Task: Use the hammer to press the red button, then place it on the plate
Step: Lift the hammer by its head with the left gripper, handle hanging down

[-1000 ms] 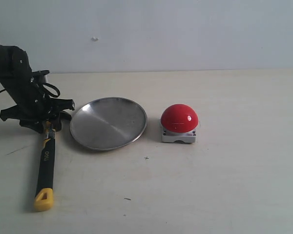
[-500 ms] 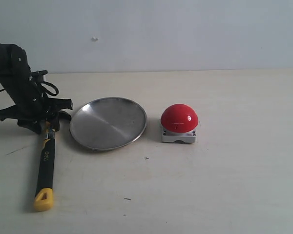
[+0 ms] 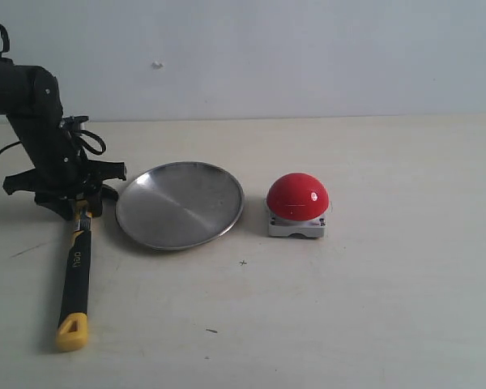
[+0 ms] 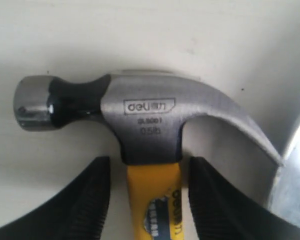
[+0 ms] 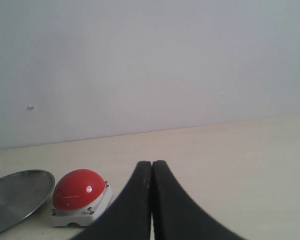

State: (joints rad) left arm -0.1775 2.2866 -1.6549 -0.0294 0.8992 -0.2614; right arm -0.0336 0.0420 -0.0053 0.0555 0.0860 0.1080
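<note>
The hammer (image 3: 75,267) lies flat on the table left of the plate (image 3: 178,203), its yellow looped tip toward the front edge. My left gripper (image 3: 81,209) is down over the hammer's head end and hides it in the exterior view. In the left wrist view the grey metal head (image 4: 150,115) lies just beyond my left gripper (image 4: 149,170). The gripper is open, and its fingers (image 4: 97,190) straddle the yellow neck with a gap on each side. The red button (image 3: 297,196) sits right of the plate. My right gripper (image 5: 152,165) is shut and empty, well back from the button (image 5: 77,190).
The plate's rim (image 4: 295,185) lies close beside the hammer's claw tip. A pale wall runs along the back of the table. The plate (image 5: 15,197) also shows at the edge of the right wrist view.
The left arm's upper links have risen and shifted slightly right, while its gripper stays over the hammer's head. The hammer, plate and button have not moved.
</note>
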